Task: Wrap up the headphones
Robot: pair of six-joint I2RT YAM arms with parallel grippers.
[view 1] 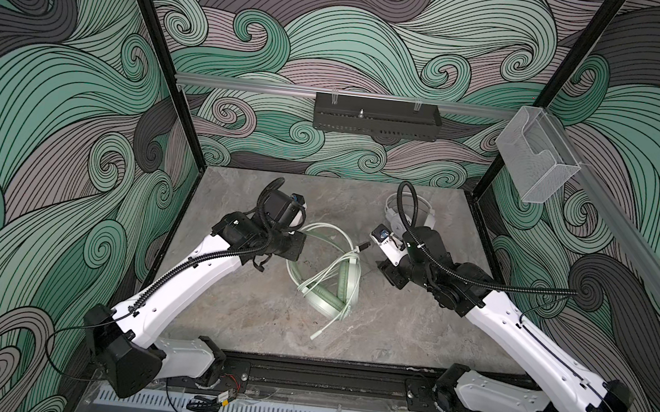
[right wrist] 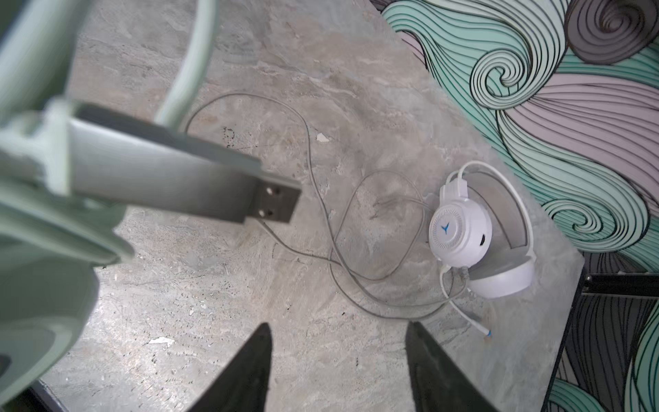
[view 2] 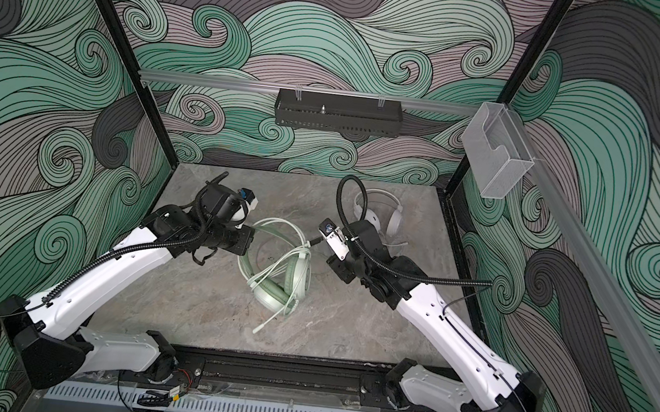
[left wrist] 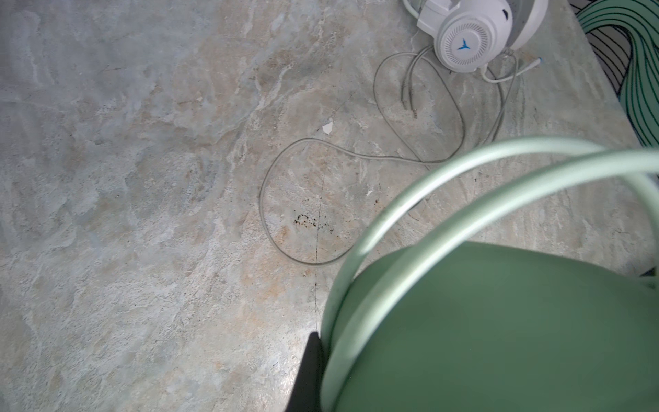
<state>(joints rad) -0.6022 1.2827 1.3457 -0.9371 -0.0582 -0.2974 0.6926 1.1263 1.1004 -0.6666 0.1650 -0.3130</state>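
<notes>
One headset sits on the stone table [view 1: 225, 313] and one is held above it. One green headset [view 1: 326, 303] is above mid-table with its cable draped across it. One white headset [right wrist: 460, 230] is near the far right corner among loose cable loops. The left gripper [view 1: 300, 240] is clamped on the green headset's band. The right gripper [right wrist: 338, 324] has its jaws wide and empty, near one USB plug [right wrist: 185, 182].

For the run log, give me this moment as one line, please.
left tool: shut on mint headset headband | right tool: open, empty | USB plug: not gripped | white headset: cable loose
</notes>
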